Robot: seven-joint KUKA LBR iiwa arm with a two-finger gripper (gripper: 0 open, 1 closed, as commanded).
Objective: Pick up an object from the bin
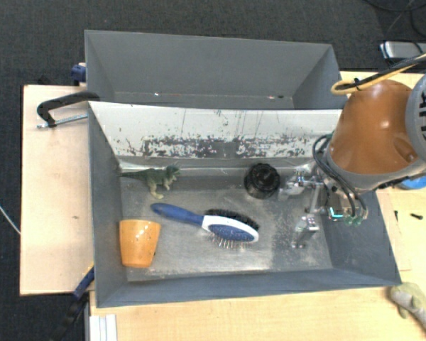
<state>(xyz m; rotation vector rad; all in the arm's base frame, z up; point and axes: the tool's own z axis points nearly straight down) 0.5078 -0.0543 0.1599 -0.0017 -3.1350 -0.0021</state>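
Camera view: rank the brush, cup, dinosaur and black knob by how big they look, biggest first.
1. Brush, clearly the longest.
2. Cup.
3. Black knob and dinosaur: too alike to rank. The dinosaur is longer, the knob bulkier.

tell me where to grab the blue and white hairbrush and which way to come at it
Take the hairbrush by its blue handle, coming straight down and closing across its narrow width. It lies flat on the bin floor, the slim handle pointing left with bare floor either side; the head is wider and bristly, likely a poorer grip.
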